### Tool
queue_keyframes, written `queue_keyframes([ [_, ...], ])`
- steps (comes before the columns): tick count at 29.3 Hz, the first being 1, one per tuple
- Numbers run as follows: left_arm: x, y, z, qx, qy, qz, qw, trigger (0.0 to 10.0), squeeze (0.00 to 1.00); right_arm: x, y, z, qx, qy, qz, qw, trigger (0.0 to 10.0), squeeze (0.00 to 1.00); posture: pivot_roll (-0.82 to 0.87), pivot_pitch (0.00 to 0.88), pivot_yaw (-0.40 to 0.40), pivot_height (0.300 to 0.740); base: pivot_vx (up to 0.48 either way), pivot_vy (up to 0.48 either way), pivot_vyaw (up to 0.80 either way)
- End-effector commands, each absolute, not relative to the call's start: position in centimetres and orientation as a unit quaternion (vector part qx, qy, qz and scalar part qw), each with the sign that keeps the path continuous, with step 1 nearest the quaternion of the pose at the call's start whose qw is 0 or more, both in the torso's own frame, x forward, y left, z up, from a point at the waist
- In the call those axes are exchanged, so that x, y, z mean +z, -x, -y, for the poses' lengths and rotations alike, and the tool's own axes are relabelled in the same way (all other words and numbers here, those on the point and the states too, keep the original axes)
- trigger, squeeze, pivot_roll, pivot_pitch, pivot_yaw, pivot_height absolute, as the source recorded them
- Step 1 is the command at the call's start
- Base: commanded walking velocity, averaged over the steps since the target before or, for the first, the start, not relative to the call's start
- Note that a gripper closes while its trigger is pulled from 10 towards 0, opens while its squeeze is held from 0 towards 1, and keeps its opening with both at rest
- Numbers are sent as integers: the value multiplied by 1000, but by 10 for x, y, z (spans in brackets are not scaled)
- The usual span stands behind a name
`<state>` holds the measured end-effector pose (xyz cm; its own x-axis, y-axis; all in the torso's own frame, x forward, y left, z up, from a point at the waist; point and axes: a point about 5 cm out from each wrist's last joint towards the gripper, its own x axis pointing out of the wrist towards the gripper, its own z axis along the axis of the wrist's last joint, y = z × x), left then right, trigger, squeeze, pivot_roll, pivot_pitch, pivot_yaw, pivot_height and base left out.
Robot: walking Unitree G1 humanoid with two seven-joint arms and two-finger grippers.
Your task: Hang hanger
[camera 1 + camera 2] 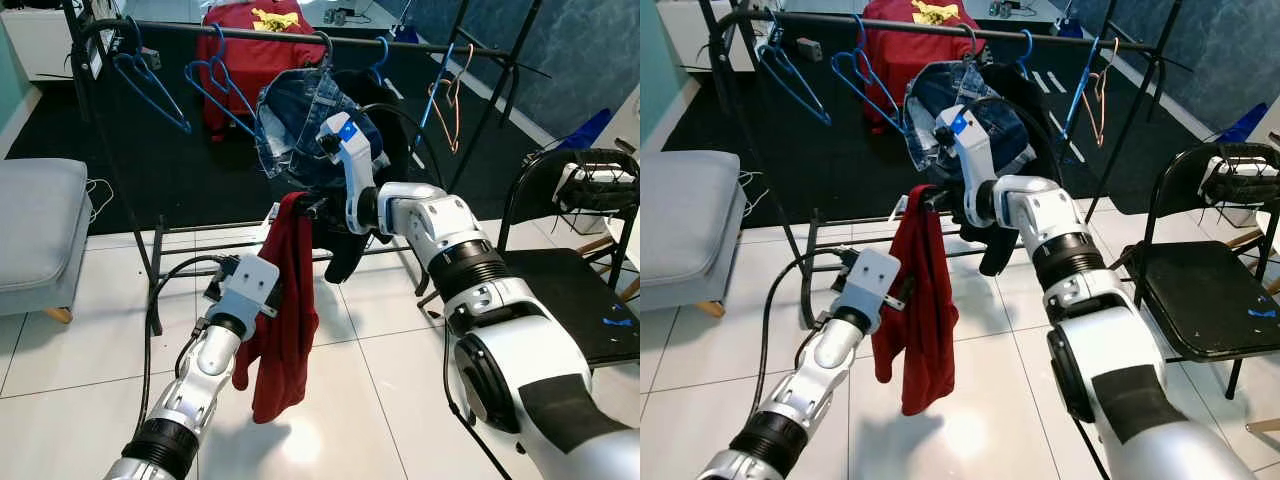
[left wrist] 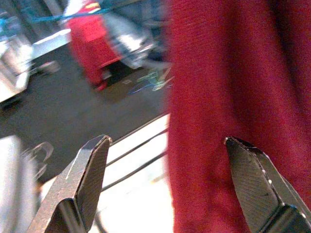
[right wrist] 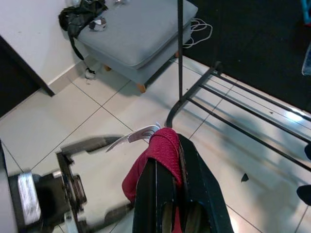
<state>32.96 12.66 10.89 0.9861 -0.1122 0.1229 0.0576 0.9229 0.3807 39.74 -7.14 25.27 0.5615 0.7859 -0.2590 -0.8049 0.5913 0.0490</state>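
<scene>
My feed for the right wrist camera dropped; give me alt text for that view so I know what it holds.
The right gripper is shut on a red garment, which hangs from its black fingers over white floor tiles. Beyond it are the black base bars of a clothes rack, a grey ottoman and part of the left arm.

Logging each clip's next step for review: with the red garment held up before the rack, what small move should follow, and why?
Probably move the left gripper onto the hanging red cloth to grip it. The right gripper's fingers are shut on the top of the red garment, which hangs well below the rail, near the lower crossbars. The left gripper is open beside the cloth, gripping nothing. Whether a hanger sits inside the garment cannot be told.
</scene>
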Motion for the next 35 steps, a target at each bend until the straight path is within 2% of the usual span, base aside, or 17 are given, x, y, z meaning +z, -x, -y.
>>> queue_keyframes([
  [1, 104, -330, -128, -32, -193, 58, 979, 10000, 0, 263, -399, 71, 451, 35, -105, 886, 0, 0, -81, 88, -121, 740, 0, 0, 0],
  [11, 97, -331, -134, -21, -208, 53, 976, 10000, 0, 264, -398, 68, 453, 34, -104, 885, 0, 0, -89, 88, -121, 740, 0, 0, 0],
  [18, 106, -330, -121, -64, -174, 82, 979, 10000, 0, 265, -399, 68, 449, 38, -101, 887, 0, 0, -88, 89, -127, 740, 0, 0, 0],
  [21, 106, -325, -107, -122, -160, 94, 975, 10000, 0, 266, -401, 68, 442, 40, -99, 890, 0, 0, -86, 88, -131, 740, 0, 0, 0],
  [27, 105, -321, -99, -161, -167, 100, 968, 10000, 0, 267, -402, 66, 439, 39, -96, 892, 0, 0, -88, 96, -133, 740, 0, 0, 0],
  [30, 104, -320, -98, -162, -172, 100, 966, 10000, 0, 268, -402, 65, 440, 36, -95, 892, 0, 0, -93, 96, -129, 740, 0, 0, 0],
  [34, 97, -329, -114, -80, -221, 85, 968, 10000, 0, 274, -399, 58, 454, 27, -91, 886, 0, 0, -113, 99, -124, 740, 0, 0, 0],
  [35, 97, -329, -114, -80, -221, 85, 968, 10000, 0, 274, -399, 58, 454, 27, -91, 886, 0, 0, -113, 99, -124, 740, 0, 0, 0],
])
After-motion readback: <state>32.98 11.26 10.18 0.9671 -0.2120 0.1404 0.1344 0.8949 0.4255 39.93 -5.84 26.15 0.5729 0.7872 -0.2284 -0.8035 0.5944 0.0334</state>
